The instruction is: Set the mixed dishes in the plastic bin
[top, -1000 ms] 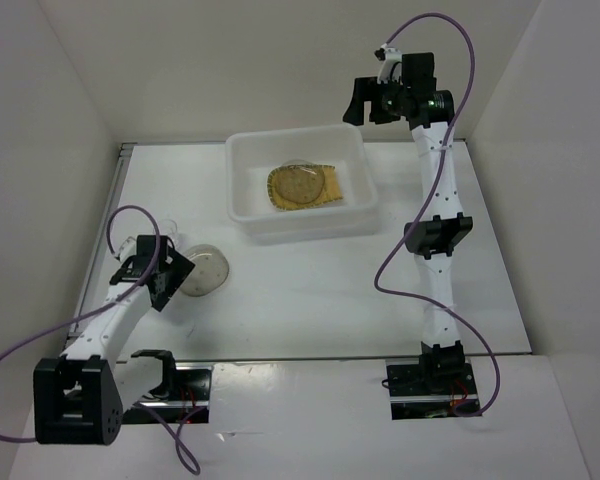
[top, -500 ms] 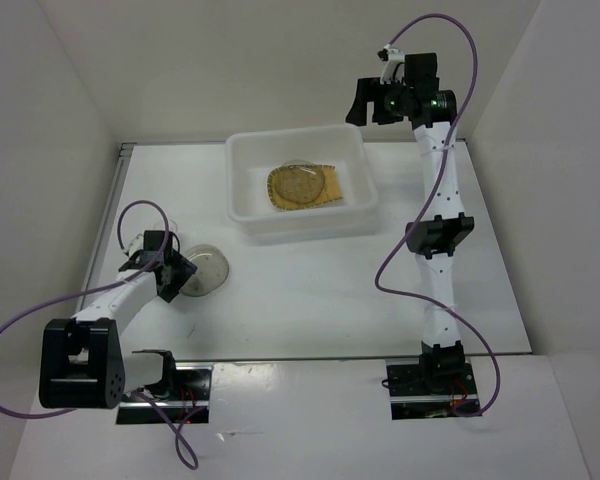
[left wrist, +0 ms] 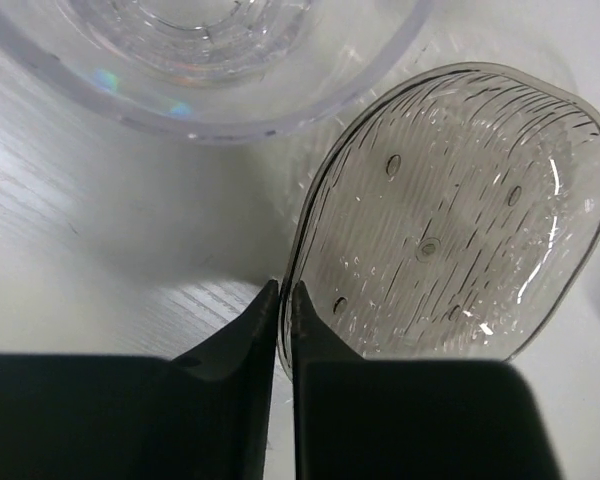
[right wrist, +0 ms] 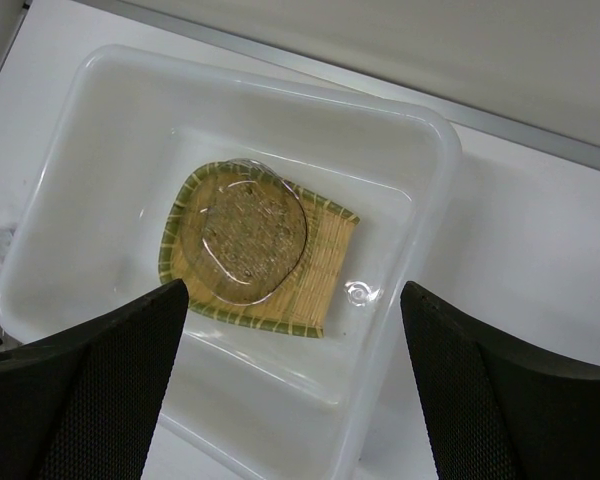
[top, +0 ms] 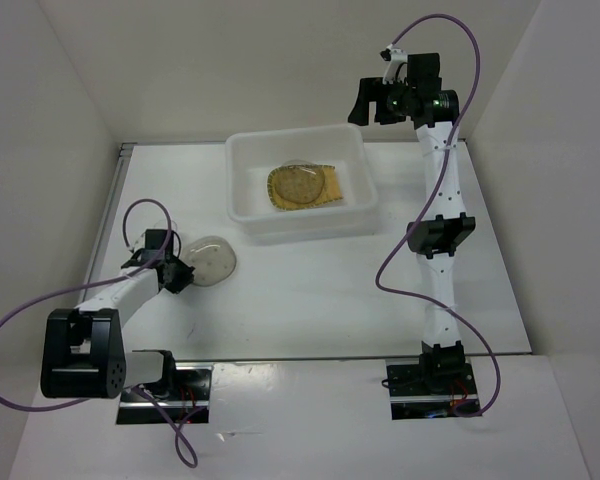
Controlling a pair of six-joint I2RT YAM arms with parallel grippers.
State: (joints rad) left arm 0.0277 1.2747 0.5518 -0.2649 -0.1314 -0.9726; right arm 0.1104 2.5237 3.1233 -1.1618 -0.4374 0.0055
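One plate (left wrist: 450, 210) newly in left end effector (left wrist: 285, 292)

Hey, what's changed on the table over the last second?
The left gripper, pinching the grey plate by its rim, has shifted it slightly right and away, toward the bin. The left arm has also folded in. The right gripper stayed open above the bin, and the tan plate and round plate inside did not move.

Bright, even, diffuse light with soft shadows; white glare streaks the translucent plate (left wrist: 450, 220).
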